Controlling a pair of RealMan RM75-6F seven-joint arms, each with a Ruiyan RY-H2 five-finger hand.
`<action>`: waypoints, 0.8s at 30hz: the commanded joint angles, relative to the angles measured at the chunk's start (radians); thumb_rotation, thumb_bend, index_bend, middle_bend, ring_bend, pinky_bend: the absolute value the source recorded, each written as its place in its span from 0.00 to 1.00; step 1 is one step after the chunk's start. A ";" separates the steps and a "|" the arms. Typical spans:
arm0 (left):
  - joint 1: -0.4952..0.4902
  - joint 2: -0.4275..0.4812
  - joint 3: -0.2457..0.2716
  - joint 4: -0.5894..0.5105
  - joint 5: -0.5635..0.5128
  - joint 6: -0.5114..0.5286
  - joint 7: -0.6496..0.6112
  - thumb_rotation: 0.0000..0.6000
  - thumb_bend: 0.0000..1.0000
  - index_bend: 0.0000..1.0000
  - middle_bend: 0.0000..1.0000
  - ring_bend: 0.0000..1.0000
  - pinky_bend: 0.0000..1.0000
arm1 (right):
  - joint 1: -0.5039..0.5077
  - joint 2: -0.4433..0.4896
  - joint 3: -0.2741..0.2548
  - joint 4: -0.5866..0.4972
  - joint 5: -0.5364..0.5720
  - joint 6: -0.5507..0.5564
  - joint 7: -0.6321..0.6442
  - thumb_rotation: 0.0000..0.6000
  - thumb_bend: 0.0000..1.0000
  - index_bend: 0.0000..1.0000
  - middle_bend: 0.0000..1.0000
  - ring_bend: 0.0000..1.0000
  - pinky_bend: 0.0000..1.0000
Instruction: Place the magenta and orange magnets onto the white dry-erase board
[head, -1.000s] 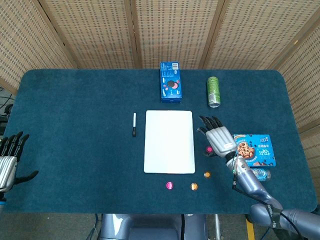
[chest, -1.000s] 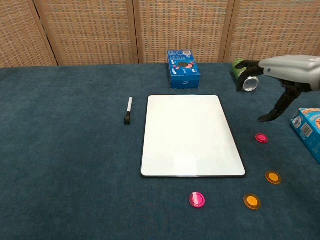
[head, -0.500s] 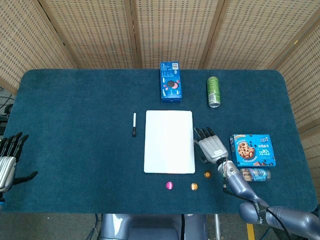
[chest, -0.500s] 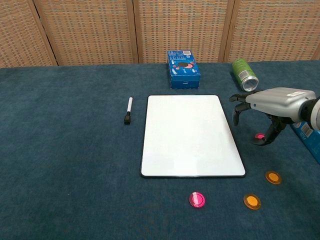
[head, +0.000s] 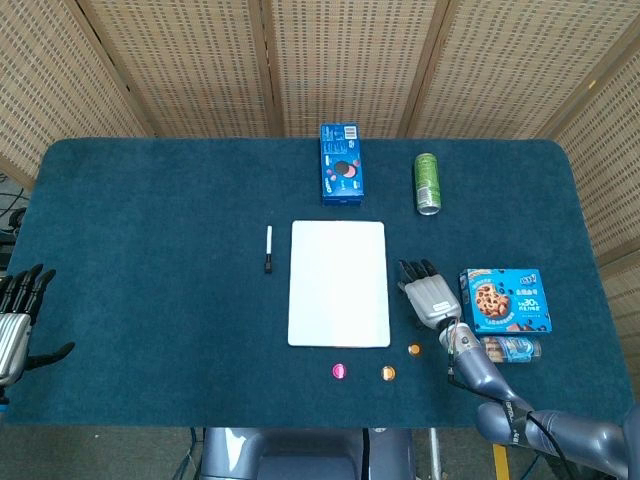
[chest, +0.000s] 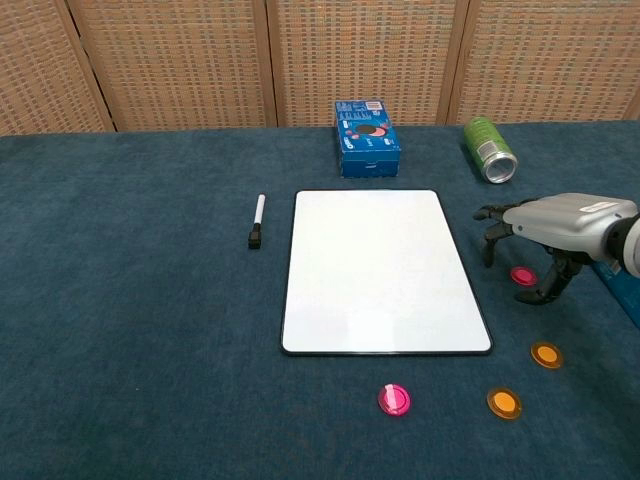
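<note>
The white dry-erase board (head: 338, 283) (chest: 385, 270) lies flat in the middle of the table. Just right of it, my right hand (head: 428, 296) (chest: 556, 224) hovers low over a magenta magnet (chest: 523, 275), fingers curved down on one side and thumb on the other; the magnet still lies on the cloth. The head view hides this magnet under the hand. A second magenta magnet (head: 339, 372) (chest: 394, 399) and two orange magnets (head: 388, 373) (chest: 504, 402) (head: 414, 349) (chest: 546, 354) lie near the front edge. My left hand (head: 18, 322) rests empty at the far left, fingers apart.
A black-capped marker (head: 268, 249) (chest: 256, 222) lies left of the board. A blue cookie box (head: 340, 163) (chest: 367, 137) and a green can (head: 427, 183) (chest: 489, 150) sit behind it. A blue snack box (head: 506, 300) lies close to my right hand.
My right hand has come down from well above the table and settled low over the magenta magnet beside the board. The magnets and my left hand have not moved.
</note>
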 joint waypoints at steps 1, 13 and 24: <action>0.000 0.001 0.000 -0.001 0.000 0.001 0.000 1.00 0.00 0.00 0.00 0.00 0.01 | 0.006 -0.014 -0.007 0.031 0.007 0.009 -0.016 1.00 0.36 0.33 0.00 0.00 0.00; 0.001 0.002 0.000 0.000 0.000 0.002 -0.005 1.00 0.00 0.00 0.00 0.00 0.01 | 0.010 -0.016 -0.023 0.059 0.058 0.010 -0.044 1.00 0.36 0.34 0.00 0.00 0.00; 0.000 0.002 0.000 -0.001 -0.001 0.000 -0.005 1.00 0.00 0.00 0.00 0.00 0.01 | 0.017 -0.024 -0.025 0.079 0.068 0.011 -0.041 1.00 0.37 0.36 0.00 0.00 0.00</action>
